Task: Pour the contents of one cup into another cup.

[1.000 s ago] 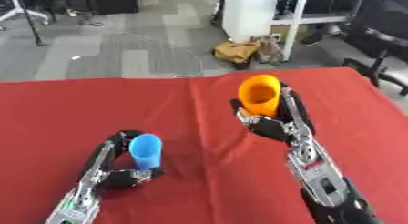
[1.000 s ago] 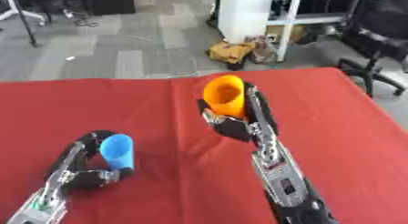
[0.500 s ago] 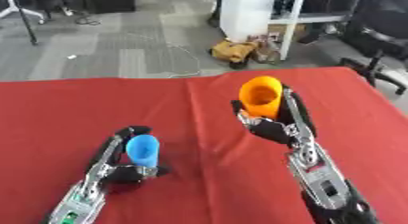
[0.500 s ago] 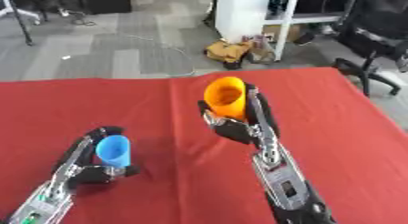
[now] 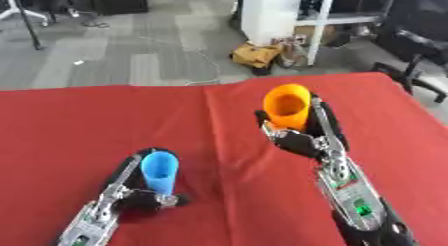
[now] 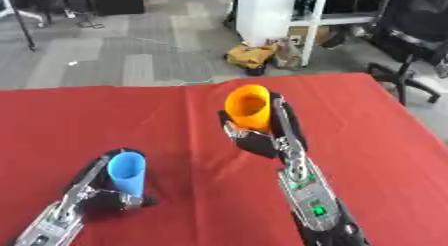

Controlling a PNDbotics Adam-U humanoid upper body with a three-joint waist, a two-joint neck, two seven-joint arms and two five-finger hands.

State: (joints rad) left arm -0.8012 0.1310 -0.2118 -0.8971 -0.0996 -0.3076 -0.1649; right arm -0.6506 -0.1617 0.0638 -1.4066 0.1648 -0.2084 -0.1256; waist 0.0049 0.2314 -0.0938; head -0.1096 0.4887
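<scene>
Both cups gripped, nothing poured yet. Right hand (image 5: 302,140) curled round orange cup (image 5: 286,106) at centre; left hand (image 5: 131,187) round blue cup (image 5: 159,171), lower left. Well apart: bringing together and tipping remain.

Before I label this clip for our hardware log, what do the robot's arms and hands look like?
Both are slim metal limbs, silver with black parts. The right hand has black fingers; its forearm carries a small green mark. The left hand shows silver links and black fingers.

Matt red cloth (image 5: 219,115); smooth plastic orange cup (image 5: 287,106) and blue cup (image 5: 159,169).
</scene>
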